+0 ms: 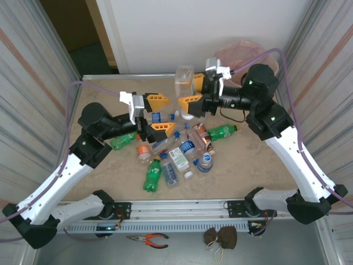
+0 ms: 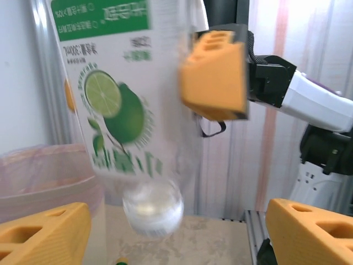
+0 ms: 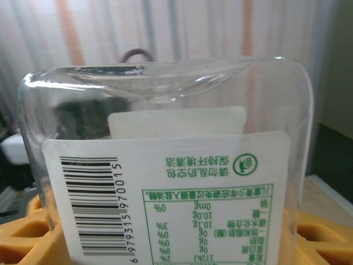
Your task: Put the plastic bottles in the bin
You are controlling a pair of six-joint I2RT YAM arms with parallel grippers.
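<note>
1 bottle (image 1: 185, 83) (inverted) in right gripper (image 1: 191, 94)

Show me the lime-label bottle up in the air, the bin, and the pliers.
lime-label bottle (image 2: 118, 110), left wrist view, on its lime picture.
bin (image 1: 238, 52), top external view, on its pink liner.
pliers (image 1: 154, 238), top external view, on the handles.

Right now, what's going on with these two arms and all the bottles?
The right arm's fingers are holding a clear bottle with a lime label upside down, above the table. It is not yet over the bin, which stands with its pink liner at the far right corner. The left arm's fingers stand open above the other bottles, which lie scattered on the table.
</note>
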